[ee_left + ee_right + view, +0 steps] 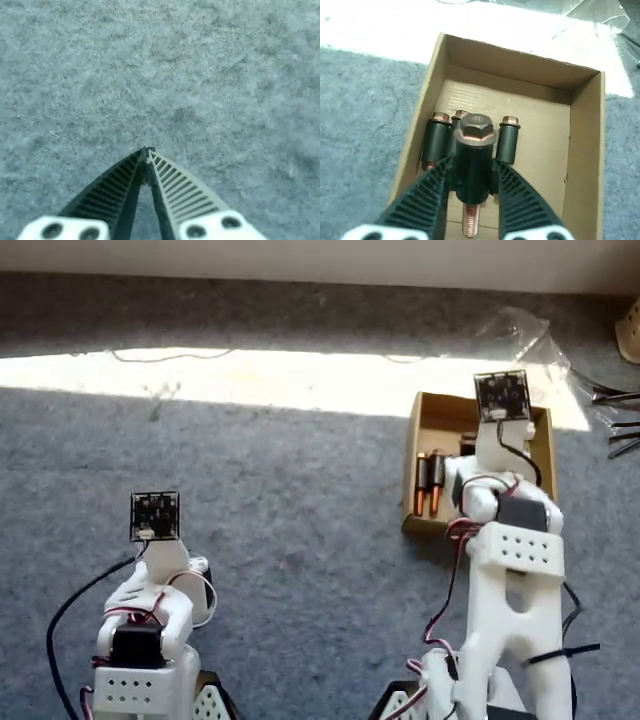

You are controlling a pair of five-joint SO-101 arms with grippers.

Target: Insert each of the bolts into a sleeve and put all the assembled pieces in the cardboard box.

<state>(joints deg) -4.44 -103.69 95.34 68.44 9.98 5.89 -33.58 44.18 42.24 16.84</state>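
Now, sleeved bolt [472,160] above cardboard box [520,65].

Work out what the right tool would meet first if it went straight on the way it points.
The right tool, holding a piece, would probably meet the assembled pieces in the cardboard box; depth unclear.

Four sleeved bolts [472,165], one cardboard box [520,65] and two arms [512,550] are in view.

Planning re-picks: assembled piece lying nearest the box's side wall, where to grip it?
Probably the black sleeve at mid-length, from straight above, jaws closing across its width: it lies flat on the cardboard box floor, and the wall gap looks tight.
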